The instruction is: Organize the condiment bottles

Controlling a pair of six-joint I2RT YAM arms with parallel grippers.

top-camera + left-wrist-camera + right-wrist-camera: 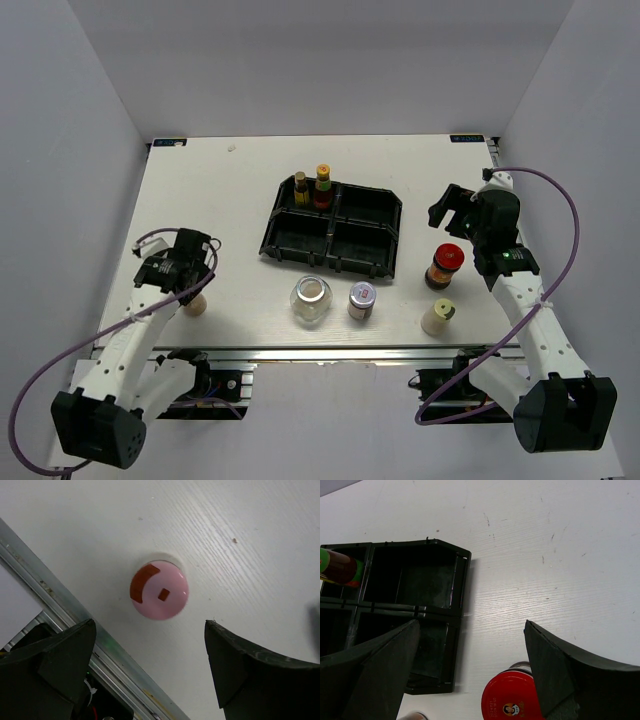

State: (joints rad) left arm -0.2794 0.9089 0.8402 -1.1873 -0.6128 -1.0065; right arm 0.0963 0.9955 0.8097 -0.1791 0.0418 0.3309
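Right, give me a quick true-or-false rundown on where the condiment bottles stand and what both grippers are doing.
1. The two slim dark bottles stand in the same compartment of the black four-compartment tray. True.
2. The clear glass jar sits inside the tray. False: it stands on the white table in front of the tray, beside the silver-lidded jar.
3. The left gripper is open above the pink-capped bottle. True.
4. The right gripper is shut on the red-lidded jar. False: it is open, and the jar stands free on the table.
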